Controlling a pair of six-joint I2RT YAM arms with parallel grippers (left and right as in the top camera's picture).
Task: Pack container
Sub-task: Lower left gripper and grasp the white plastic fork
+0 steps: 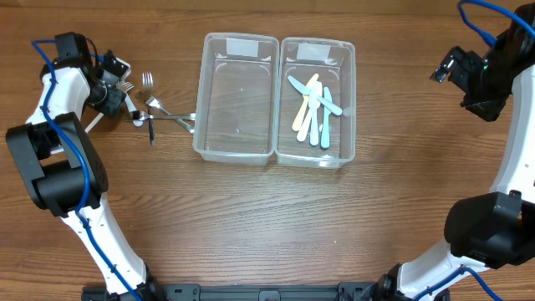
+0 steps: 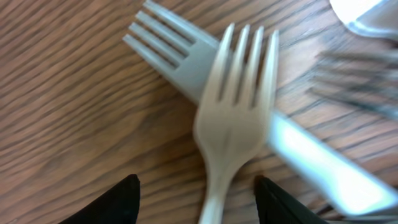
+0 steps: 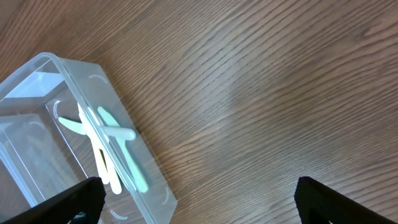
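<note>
The left gripper (image 2: pixel 198 190) sits low over the tabletop (image 1: pixel 251 217), left of the clear left container (image 1: pixel 238 100). Its jaws are spread either side of a white plastic fork (image 2: pixel 233 118), not touching its handle. That fork lies across another white fork (image 2: pixel 180 56). The right gripper (image 3: pixel 199 202) is spread wide, off to the right of the right container (image 1: pixel 347 100), which holds pastel knives (image 1: pixel 313 113).

In the left wrist view, the pale plastic fork (image 2: pixel 233 118) is blurred, its handle cut off at 6 o'clock. The white plastic fork (image 2: pixel 186 62) under it runs off at 4 o'clock. At 3 o'clock, grey tines (image 2: pixel 354 93) are too smeared to identify.
</note>
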